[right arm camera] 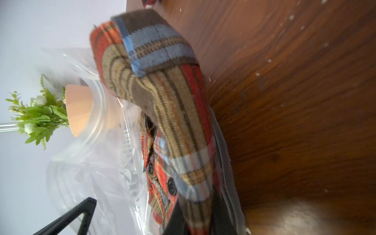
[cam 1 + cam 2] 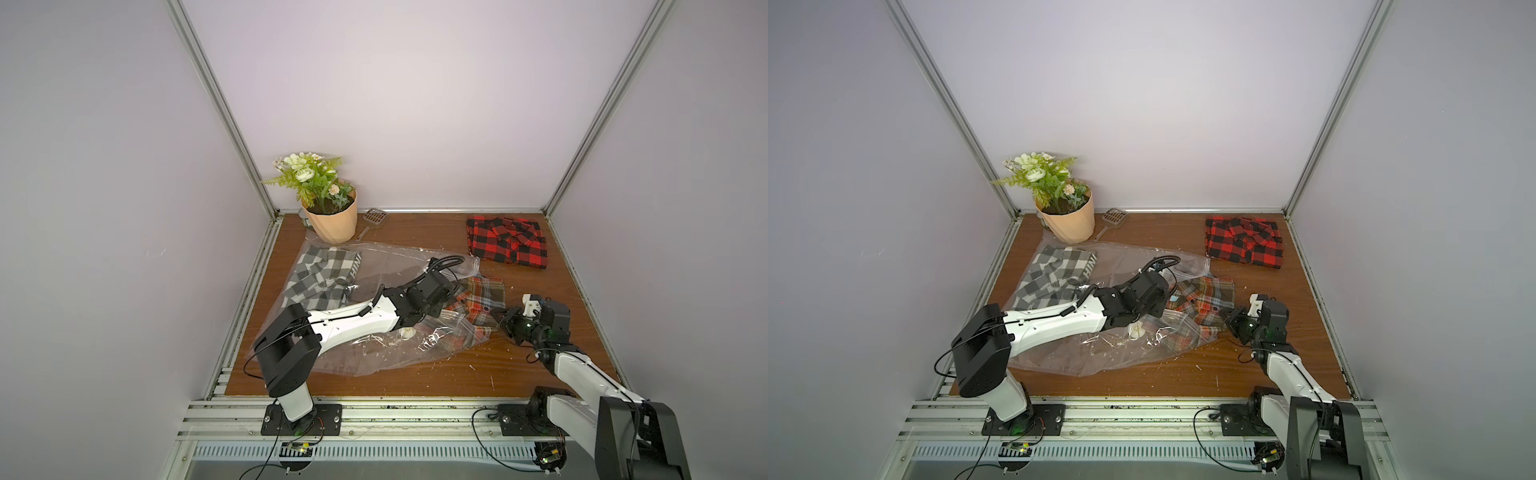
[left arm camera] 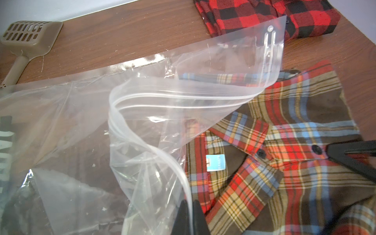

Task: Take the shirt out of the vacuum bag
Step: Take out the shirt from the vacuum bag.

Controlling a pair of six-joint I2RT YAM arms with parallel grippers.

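Looking down from above, the vacuum bag [image 2: 386, 266] is seen sprawled over the left half of the table [image 2: 415, 374], all crinkled, with its round white valve [image 2: 407, 331] showing just beside the left arm. The plaid shirt [image 2: 478, 299] is found at the bag's mouth, roughly mid-table. It is partly out on bare wood and partly under plastic on the side toward the front edge, so not fully out yet.

What can't really be judged in both top views is the grips; that gets sorted by the wrist cams. In the left wrist view the left gripper [image 3: 189, 206] is shown pinched tight on the zip strip [image 3: 183, 95], which is lifted and curled above the shirt. In the right wrist view the right gripper [image 1: 198, 217] is clamped on a bunched fold of the plaid shirt, jaws nearly closed with cloth between them.

A blue neck label [image 3: 215, 161] is shown plainly by the left wrist cam, while from above it's barely a speck.

The wider layout is best given from above:
- A grey check shirt [image 2: 320, 274] is seen through the plastic near the left edge; whether it's inside or underneath can't be told.
- A folded red-black shirt [image 2: 507, 243] is parked at the rear right corner.
- A flower pot [image 2: 332, 220] is set at the rear left corner.
- A slotted scoop [image 2: 374, 218] is laid just beside the pot.
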